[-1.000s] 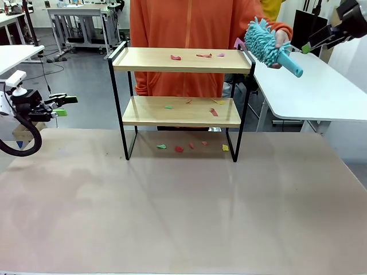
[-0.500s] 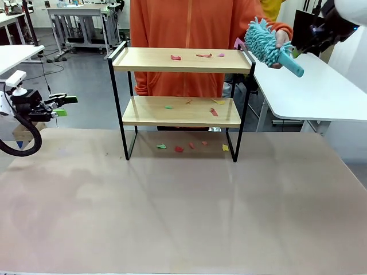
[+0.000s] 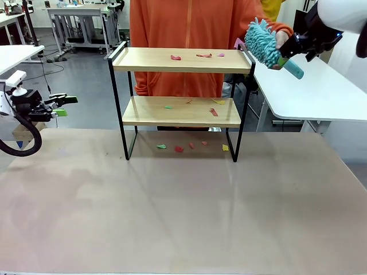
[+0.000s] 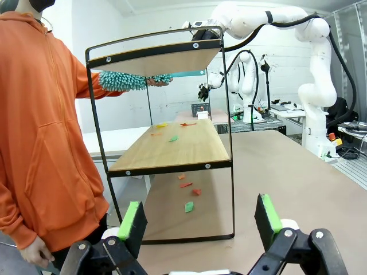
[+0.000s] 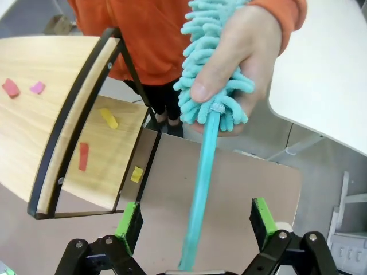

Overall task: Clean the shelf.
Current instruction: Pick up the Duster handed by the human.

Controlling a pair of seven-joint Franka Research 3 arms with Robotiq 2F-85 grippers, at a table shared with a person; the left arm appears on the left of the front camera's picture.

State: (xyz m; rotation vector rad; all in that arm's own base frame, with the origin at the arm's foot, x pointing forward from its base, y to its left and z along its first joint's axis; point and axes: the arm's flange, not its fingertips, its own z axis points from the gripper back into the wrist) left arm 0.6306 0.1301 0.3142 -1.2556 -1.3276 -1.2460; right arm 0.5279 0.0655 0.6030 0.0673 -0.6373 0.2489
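Two light wooden boards in a thin black metal frame form the shelf (image 3: 180, 60), which stands at the far middle of the table (image 3: 183, 217). Flat coloured scraps (image 3: 175, 57) lie on both tiers. Beside its right rail, a person's hand (image 5: 241, 57) grips a fluffy teal duster (image 5: 198, 34). The smooth handle passes between the spread pads of the right gripper (image 5: 196, 222). The left gripper (image 4: 202, 217) hangs spread off the table's left edge.
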